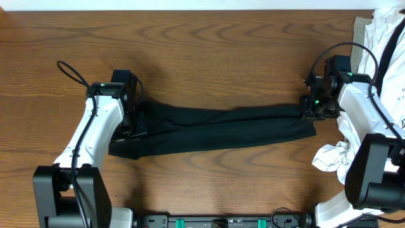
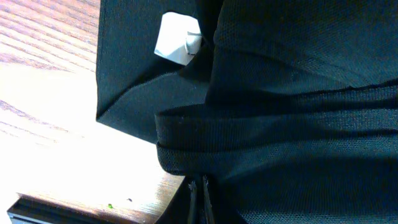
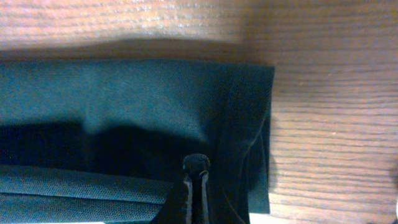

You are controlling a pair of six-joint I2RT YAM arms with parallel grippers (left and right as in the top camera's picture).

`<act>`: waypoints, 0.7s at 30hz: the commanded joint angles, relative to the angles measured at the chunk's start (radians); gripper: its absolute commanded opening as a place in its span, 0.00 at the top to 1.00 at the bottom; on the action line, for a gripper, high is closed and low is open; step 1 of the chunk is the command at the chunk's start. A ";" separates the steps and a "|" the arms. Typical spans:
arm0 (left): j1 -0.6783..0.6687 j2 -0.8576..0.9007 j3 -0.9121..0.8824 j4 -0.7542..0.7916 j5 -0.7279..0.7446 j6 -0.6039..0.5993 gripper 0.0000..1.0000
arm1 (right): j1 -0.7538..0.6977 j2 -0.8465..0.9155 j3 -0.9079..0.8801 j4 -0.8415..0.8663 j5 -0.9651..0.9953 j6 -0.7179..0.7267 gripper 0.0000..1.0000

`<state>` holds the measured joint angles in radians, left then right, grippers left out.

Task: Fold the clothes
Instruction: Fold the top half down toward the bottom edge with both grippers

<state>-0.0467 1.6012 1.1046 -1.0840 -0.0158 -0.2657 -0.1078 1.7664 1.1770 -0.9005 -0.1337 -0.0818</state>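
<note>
**Black garment held at both ends on a wooden desk**

**Desk**: brown wood grain that fills the overhead view. The left wrist view shows a pale strip of it at left. The right wrist view shows it along the top and right.

**Black garment**: one long, narrow band across the middle of the overhead frame, running from lower left to centre right with lengthwise folds. Only the overhead view shows its full run. Only the left wrist view shows a thick rolled band crossing the frame and a corner of the cloth jutting toward the left. The right wrist view shows the other end, a squared edge lying flat on the wood.

**White clothes**: a heap down the right edge of the overhead frame, partly behind the right arm. It appears in neither wrist view.

**Left arm** and **right arm**: white links, seen whole only from overhead.

**Left claw**: sits at the garment's left end. Its own camera shows the fingers at bottom centre drawn to a thin slit with black cloth pinched between them.

**Right claw**: sits at the garment's right end. Its own camera shows it at bottom centre, likewise closed to a slit on the cloth.

**Cable**: a black loop at the upper left of the overhead frame.

**White label**: at the top of the left wrist view, lying on the garment. It does not show in the overhead view.
</note>
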 commanded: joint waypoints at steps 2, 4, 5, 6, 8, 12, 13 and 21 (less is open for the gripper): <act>0.005 0.008 -0.004 -0.008 -0.046 -0.010 0.94 | -0.007 -0.005 -0.041 0.040 0.026 -0.006 0.99; 0.005 0.008 -0.004 -0.010 -0.046 -0.010 0.94 | -0.007 -0.005 -0.065 0.069 0.025 -0.005 0.99; 0.005 0.008 -0.004 -0.010 -0.046 -0.010 0.94 | -0.007 -0.005 -0.078 0.081 0.025 -0.005 0.99; 0.005 0.008 -0.004 -0.010 -0.046 -0.010 0.93 | -0.007 -0.005 -0.090 0.092 0.025 -0.005 0.99; 0.005 0.008 -0.004 -0.010 -0.046 -0.010 0.93 | -0.007 -0.005 -0.115 0.117 0.025 -0.005 0.99; 0.005 0.008 -0.004 -0.019 -0.045 -0.010 0.61 | -0.007 -0.005 -0.133 0.139 0.025 -0.005 0.89; 0.005 0.008 -0.004 -0.027 -0.045 -0.009 0.57 | -0.007 -0.005 -0.132 0.142 0.025 -0.005 0.81; 0.005 -0.006 0.138 -0.090 -0.045 -0.006 0.44 | -0.007 -0.008 0.006 0.053 -0.106 -0.002 0.64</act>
<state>-0.0463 1.6024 1.1481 -1.1683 -0.0422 -0.2661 -0.1081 1.7664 1.1023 -0.8303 -0.1558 -0.0841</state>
